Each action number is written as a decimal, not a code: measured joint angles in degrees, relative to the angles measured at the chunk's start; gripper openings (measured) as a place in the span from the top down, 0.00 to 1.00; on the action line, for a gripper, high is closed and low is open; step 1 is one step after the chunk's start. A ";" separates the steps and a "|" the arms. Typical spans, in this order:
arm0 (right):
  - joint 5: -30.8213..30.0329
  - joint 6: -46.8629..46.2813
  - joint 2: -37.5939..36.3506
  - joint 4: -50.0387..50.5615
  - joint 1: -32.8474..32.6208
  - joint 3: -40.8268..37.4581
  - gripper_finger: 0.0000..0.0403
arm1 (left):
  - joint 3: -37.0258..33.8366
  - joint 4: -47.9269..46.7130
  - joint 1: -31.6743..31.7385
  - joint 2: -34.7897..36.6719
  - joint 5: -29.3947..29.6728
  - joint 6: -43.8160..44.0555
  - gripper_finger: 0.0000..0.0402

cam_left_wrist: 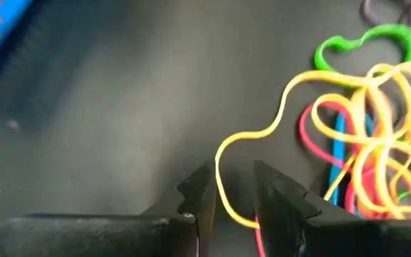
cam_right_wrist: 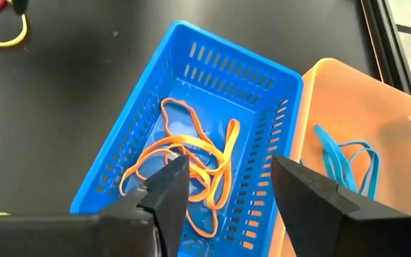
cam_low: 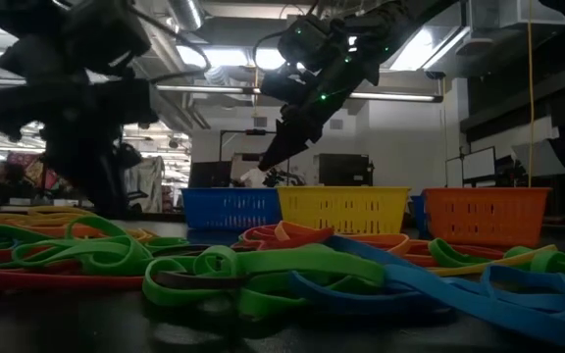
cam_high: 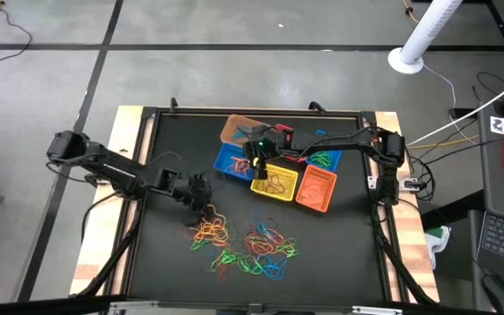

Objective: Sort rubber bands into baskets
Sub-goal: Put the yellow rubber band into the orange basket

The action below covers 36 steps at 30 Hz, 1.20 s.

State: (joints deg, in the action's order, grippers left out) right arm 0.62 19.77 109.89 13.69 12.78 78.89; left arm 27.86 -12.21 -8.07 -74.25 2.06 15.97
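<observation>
Rubber bands (cam_high: 239, 245) mostly unsorted near yellow basket (cam_high: 275, 182), few binned; left gripper (cam_left_wrist: 234, 203) jaws narrow on yellow band (cam_left_wrist: 252, 135), right gripper (cam_right_wrist: 223, 193) jaws wide over blue basket (cam_right_wrist: 198, 135) w/ orange bands.

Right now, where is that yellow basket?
In the high view the yellow basket sits toward the table's far middle, between a blue basket and an orange basket, just beneath the right gripper.

You see smooth, glossy plastic in the perforated blue basket (cam_right_wrist: 191, 135) and the tan-orange basket (cam_right_wrist: 348, 107). The rubber bands (cam_high: 243, 241) look thin, smooth and elastic. The surface (cam_high: 339, 245) is matt black, edged in pale wood.
</observation>
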 joint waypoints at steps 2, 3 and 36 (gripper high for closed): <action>0.00 0.00 0.00 0.13 0.00 0.00 0.51 | 0.02 1.74 -0.41 -2.30 1.16 0.03 0.78; 0.00 0.00 0.00 0.21 0.00 0.00 0.51 | 0.02 1.55 -0.63 -3.18 1.92 0.19 0.78; 20.44 -15.11 0.00 -0.24 -0.09 0.02 0.51 | 3.33 7.88 0.19 -4.06 5.47 -1.40 1.00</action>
State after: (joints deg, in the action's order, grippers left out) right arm 21.06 4.66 109.89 13.45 12.69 78.91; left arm 31.19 -4.33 -7.88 -78.32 7.52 14.58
